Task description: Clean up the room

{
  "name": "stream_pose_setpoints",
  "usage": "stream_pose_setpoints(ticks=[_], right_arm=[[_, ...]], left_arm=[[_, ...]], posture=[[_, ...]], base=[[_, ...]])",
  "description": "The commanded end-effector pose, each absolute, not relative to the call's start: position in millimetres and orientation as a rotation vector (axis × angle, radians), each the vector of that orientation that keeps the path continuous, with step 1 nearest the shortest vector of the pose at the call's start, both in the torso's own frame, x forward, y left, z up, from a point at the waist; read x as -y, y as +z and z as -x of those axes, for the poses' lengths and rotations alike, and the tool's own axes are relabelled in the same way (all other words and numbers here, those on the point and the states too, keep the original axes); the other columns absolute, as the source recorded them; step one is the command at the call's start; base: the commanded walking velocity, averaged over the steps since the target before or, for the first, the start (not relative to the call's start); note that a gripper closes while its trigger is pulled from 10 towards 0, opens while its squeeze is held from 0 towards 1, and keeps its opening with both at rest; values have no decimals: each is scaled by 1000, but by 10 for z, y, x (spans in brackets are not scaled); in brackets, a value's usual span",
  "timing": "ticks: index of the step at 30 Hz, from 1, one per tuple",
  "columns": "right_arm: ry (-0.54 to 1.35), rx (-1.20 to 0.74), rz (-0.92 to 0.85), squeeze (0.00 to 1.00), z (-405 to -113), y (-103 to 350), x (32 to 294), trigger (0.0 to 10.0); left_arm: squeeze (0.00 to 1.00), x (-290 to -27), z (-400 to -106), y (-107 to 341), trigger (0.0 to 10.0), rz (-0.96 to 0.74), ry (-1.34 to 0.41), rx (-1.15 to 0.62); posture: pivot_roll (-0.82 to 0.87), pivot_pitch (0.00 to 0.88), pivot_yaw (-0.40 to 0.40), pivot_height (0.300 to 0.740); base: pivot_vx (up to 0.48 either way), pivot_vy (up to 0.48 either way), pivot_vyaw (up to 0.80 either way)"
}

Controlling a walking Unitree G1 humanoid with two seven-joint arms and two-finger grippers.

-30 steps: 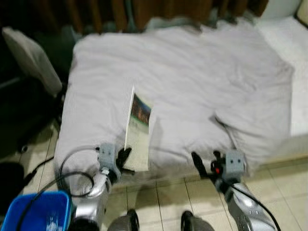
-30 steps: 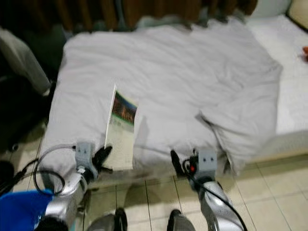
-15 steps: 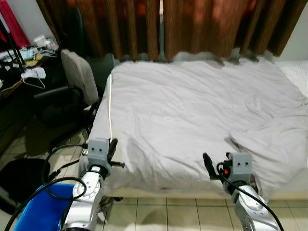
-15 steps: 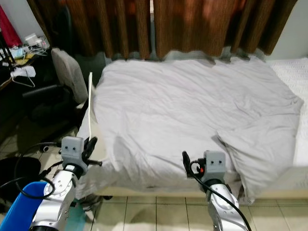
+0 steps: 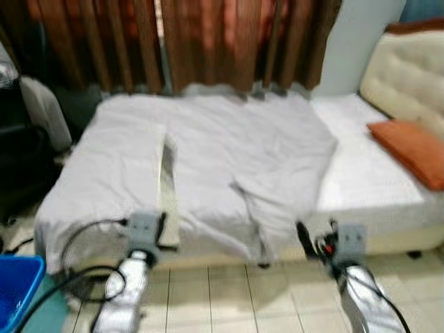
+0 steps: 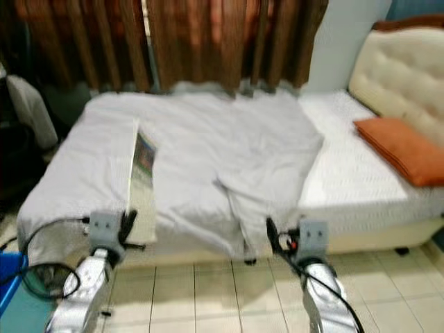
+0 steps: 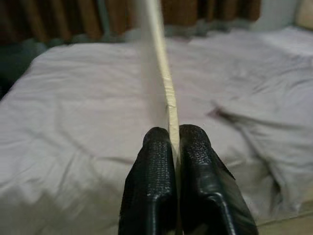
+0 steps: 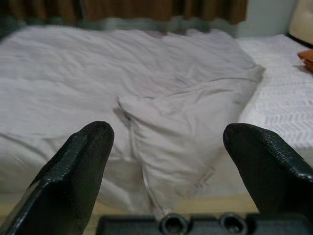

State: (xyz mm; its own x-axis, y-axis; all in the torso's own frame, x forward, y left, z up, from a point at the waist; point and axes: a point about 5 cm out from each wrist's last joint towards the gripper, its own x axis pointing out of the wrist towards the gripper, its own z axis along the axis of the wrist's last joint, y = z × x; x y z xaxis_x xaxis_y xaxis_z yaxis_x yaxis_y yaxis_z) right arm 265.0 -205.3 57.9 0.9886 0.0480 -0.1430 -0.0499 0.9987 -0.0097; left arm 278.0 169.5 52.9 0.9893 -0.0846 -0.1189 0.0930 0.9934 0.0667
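left end effector (image 7: 175,142) pinching thin book (image 6: 142,182) above grey duvet (image 6: 229,149)

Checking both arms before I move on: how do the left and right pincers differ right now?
The left pincer is shut on a thin booklet; the right pincer is open and holds nothing. The left sits in front of the bed's left part, the right nearer the middle. Both are raised in front of the grey blanket.
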Motion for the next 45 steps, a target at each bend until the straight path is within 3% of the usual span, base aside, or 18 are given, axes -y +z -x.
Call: stream_pose_setpoints(ticks=[1,12,27,33,39,45], right_arm=[[49,-155,6,0,-2670,554,2072,10000],[118,-165,21,0,-2822,514,1961,10000],[141,-162,24,0,-2798,489,1926,10000],[65,-81,-4,0,-2709,587,2042,10000],[21,-12,2,0,-2431,656,2153,10000],[19,0,21,0,-2497,678,2131,10000]], left_arm=[[0,-1674,-2842,601,10000,-80,-86,-84],[0,-1674,-2829,561,10000,-56,-74,-88],[0,-1647,-2881,579,10000,-86,-97,-84],[0,-1656,-2869,680,10000,-70,-112,-25],[0,-1550,-2600,891,10000,-96,-189,94],[0,-1519,-2733,914,10000,-172,-196,93]], posture=[[-54,0,17,740],[-12,0,-7,740],[-28,0,0,740],[-33,0,4,740],[-43,0,8,740],[-43,0,6,740]], base=[[0,-461,0],[0,-460,0],[0,-460,185],[0,-461,0],[0,-461,0],[0,-382,0]])
